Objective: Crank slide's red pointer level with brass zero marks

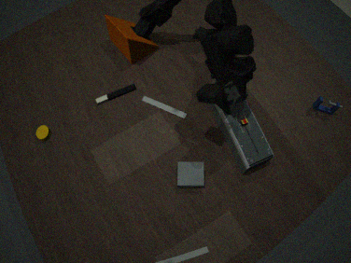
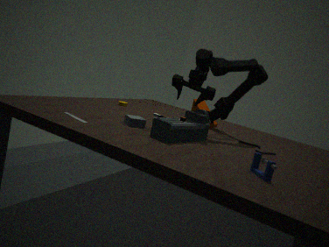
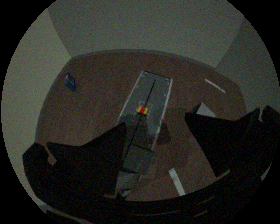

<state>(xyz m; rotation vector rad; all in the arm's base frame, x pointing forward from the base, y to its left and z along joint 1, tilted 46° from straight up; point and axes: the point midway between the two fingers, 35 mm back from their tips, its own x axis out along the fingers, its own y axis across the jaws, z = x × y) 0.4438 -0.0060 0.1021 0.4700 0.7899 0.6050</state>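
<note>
A brown wood-grain table [image 1: 70,177] [image 2: 109,109] [image 3: 100,110] carries everything, and the black arm [image 1: 229,47] [image 2: 234,66] reaches over it. Beneath the gripper [image 1: 219,103] [image 2: 187,101] [image 3: 155,121] lies the task's machine [image 1: 249,142] [image 2: 179,132] [image 3: 155,100], a long grey box with paler long edges and a dark slot running along its top. The gripper's fingers are spread apart with nothing between them, one to each side of the machine's near end in the wrist view. The crank and its handle are too dark and covered to make out.

An orange wedge [image 1: 128,37] [image 2: 201,107] sits beside the arm's foot. The grey block [image 1: 190,173] [image 2: 135,121] [image 3: 204,110] lies near the machine, with bare tabletop between them. On the machine's other side, a blue bracket [image 1: 327,111] [image 2: 262,174] [image 3: 73,81] stands well apart, towards a table edge. One pale strip [image 1: 164,107] [image 3: 176,181] lies between the machine and a black-and-white stick [image 1: 122,91]; a yellow disc [image 1: 42,131] [image 2: 122,103] is farther off.

Smallest is the red pointer [image 1: 245,121] [image 3: 143,110] at the slot, with yellow marks close on either side; whether it is exactly level with them I cannot tell
</note>
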